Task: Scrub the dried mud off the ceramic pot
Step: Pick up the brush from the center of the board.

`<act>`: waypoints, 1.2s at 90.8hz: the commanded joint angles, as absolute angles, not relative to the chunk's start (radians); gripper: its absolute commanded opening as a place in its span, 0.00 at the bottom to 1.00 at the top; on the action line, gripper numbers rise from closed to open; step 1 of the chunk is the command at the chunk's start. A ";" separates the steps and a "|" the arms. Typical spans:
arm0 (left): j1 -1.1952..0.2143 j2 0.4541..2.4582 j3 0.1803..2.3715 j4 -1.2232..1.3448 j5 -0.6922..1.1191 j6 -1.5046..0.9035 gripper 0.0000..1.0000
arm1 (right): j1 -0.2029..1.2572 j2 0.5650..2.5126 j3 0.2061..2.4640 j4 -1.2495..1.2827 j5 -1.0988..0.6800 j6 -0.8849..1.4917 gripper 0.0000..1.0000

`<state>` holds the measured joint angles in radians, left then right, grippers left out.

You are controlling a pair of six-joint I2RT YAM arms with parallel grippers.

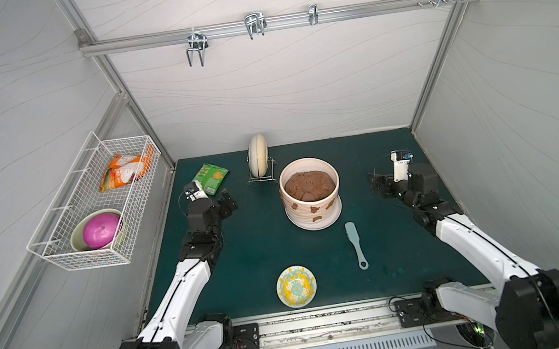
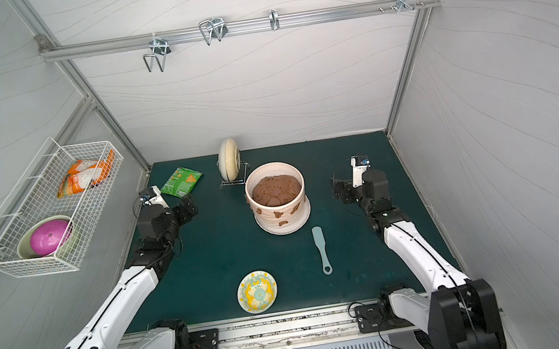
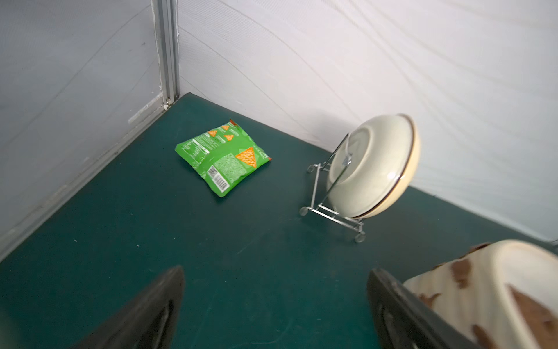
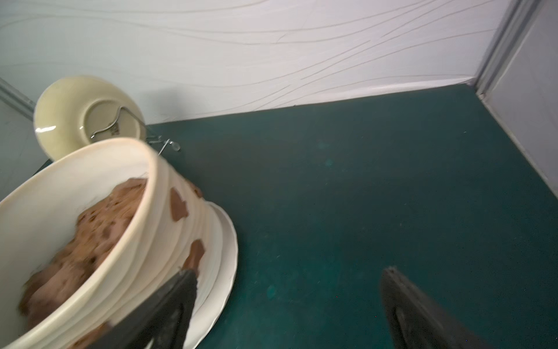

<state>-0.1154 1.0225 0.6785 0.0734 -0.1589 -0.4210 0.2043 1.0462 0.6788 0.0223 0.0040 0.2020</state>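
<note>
The floor of the white-walled box is a dark green mat (image 1: 245, 261). The left gripper (image 3: 274, 281) hangs over it with its jaws wide apart and nothing in them. The right gripper (image 4: 288, 272) is wide open and empty too. The ceramic pot (image 1: 304, 216) stands between the two, in the middle of the mat. The dried mud (image 4: 178, 207) sticks in small brown patches on its ribbed wall. The pale blue brush (image 1: 354, 242) lies flat on the mat just in front of the pot, and nothing holds it yet. It is thin and low, so a pinch could slip off it. A hard rub on one side could push or tip the pot, and the brown soil (image 1: 309, 186) inside could spill. A pushed pot could also knock the cream bowl (image 1: 258, 156) off its wire stand just behind.
</note>
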 commanded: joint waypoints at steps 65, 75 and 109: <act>-0.439 0.873 0.774 -0.453 0.360 -0.664 1.00 | 0.650 1.075 0.590 -0.387 0.150 0.521 0.78; -0.479 0.896 0.776 -0.446 0.351 -0.666 1.00 | 0.722 1.149 0.587 -0.350 0.192 0.555 0.70; -0.550 0.945 0.766 -0.401 0.330 -0.678 1.00 | 0.773 1.271 0.550 -0.276 0.211 0.590 0.47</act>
